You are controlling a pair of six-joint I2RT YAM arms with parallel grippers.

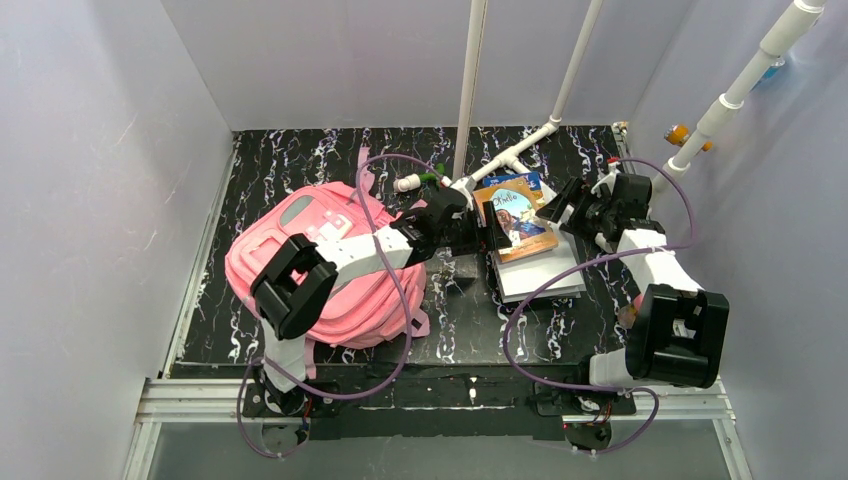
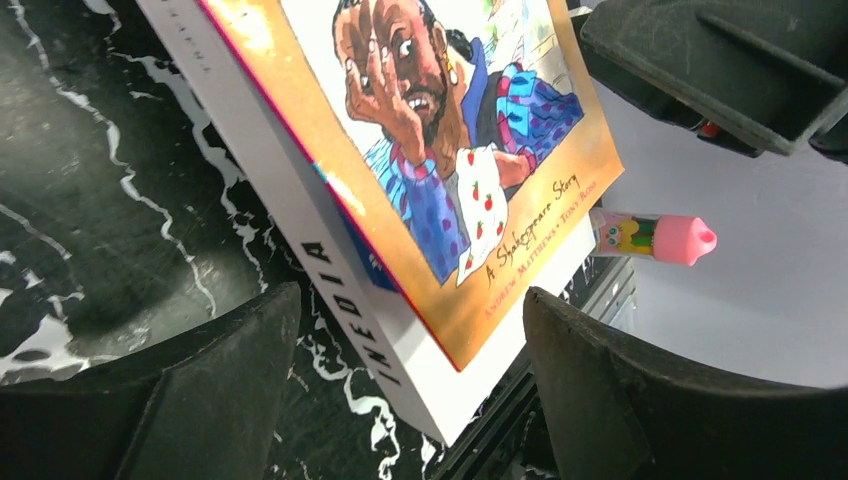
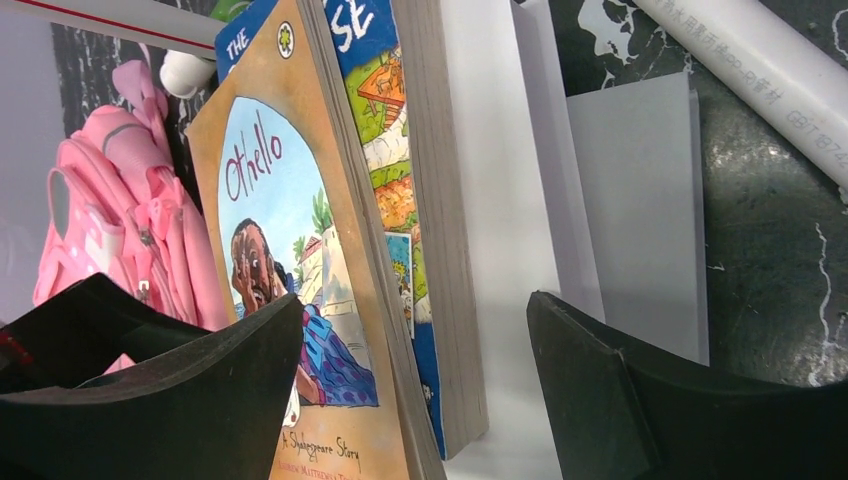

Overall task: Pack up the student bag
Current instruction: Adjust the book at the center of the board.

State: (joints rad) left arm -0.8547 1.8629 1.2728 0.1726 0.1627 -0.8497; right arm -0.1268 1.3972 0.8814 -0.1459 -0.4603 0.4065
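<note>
The student bag (image 1: 365, 300) is lying on the left half of the worktop (image 1: 300, 160), closer to the front edge than to the back edge. Its pink body is showing on both sides of the left arm, which is crossing over it toward the centre. In the right wrist view the bag (image 3: 110, 220) is appearing behind the books, with its straps and a zipper showing.

The left gripper (image 1: 487, 235) is sitting just right of the bag, at the left side of a stack of books. Its jaws are standing wide apart and are holding nothing. In the left wrist view the near corner of the stack is lying between the two fingers of this gripper (image 2: 410, 330), apart from both.

The stack is resting right of the worktop centre. The Othello book (image 1: 518, 222) is lying on top, a blue book (image 3: 385, 150) is lying under it, and a white book (image 2: 330, 290) is forming the base. A small pink-capped tube (image 2: 655, 238) is lying beyond the stack.

The right gripper (image 1: 560, 205) is sitting at the right side of the stack, toward the back right corner. Its jaws are also spread wide, gripping nothing. In its wrist view the book edges are lying between the fingers of the gripper (image 3: 415, 310).

White pipes (image 1: 520, 150) are rising near the back edge.
</note>
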